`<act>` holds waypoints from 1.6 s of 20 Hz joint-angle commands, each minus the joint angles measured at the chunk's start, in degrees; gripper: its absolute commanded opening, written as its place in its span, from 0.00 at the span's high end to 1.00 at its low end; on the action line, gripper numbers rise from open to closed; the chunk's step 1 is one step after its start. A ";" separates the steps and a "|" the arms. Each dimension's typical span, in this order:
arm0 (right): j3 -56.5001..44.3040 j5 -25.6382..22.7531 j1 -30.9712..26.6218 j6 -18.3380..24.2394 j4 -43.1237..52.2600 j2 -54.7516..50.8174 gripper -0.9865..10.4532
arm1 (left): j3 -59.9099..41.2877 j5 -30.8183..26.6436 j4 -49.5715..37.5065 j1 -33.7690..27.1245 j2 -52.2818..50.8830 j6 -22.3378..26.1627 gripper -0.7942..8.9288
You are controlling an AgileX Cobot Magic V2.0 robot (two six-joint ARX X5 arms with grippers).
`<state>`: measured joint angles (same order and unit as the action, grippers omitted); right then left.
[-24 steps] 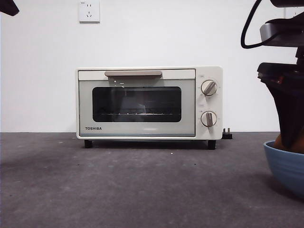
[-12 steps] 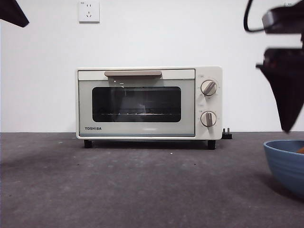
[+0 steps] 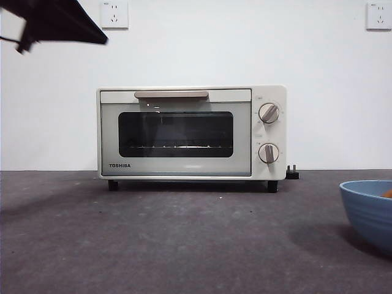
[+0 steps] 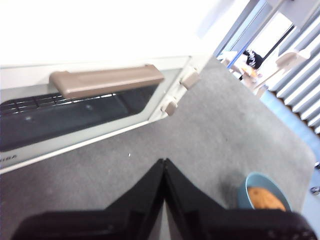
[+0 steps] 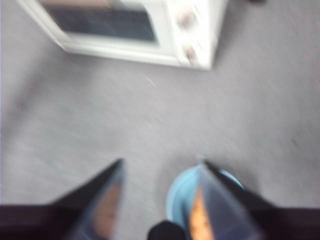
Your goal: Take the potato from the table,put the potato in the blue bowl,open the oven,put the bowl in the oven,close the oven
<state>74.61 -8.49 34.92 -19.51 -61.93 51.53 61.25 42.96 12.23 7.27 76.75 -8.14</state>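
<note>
Left tool point(image 4: 164, 162) has its two black jaws pressed together into one point, and it holds nothing. It hangs high above the counter point(image 3: 184, 239), in front of the oven point(image 3: 192, 133) and toward the oven's handle side; in the front view it shows as a dark wedge point(image 3: 58, 21) above the oven's upper corner, on the side away from the knobs. From its wrist camera, the beige handle point(image 4: 106, 81) of the oven runs along the top of the door, and the dark glass window point(image 4: 65, 117) lies under it. The door is closed.

Right tool point(image 5: 161, 170) has its jaws half open and closing, and nothing is between them. Its picture is blurred. It is up above the blue bowl point(image 5: 205, 197), well away from the oven's knob side, and it does not show in the front view.

The blue bowl point(image 3: 369, 212) stands on the counter, well apart from the oven, nearer to the camera than the oven and beyond its knob end. The potato point(image 4: 265, 198) lies inside the bowl; in the front view only an orange sliver point(image 3: 388, 193) of it rises over the rim. The two knobs point(image 3: 269, 113) sit one above the other beside the window. A small black plug point(image 3: 293, 173) rests on the counter just beside the oven's knob end.
</note>
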 commanded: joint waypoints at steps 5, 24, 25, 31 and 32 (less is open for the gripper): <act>1.62 -2.56 0.33 0.17 -3.10 -6.75 0.91 | 17.81 0.39 3.32 2.93 15.85 -2.29 0.92; 1.62 -0.22 0.33 -2.01 -7.28 -13.92 0.92 | 33.73 -21.11 13.18 9.81 30.32 10.21 0.92; 1.62 -0.22 0.33 -2.01 -7.30 -13.92 0.92 | 33.73 -21.16 14.86 9.81 30.32 10.43 0.92; 1.62 -0.22 0.33 -2.01 -7.32 -13.90 0.92 | 33.73 -23.67 22.45 9.88 30.34 13.27 0.92; 1.62 -0.22 0.33 -2.01 -7.32 -13.90 0.92 | 33.73 -23.76 23.67 9.88 30.34 13.31 0.92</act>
<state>76.27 -8.93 35.20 -21.21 -69.43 37.89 96.31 20.43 33.21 17.10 105.58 4.14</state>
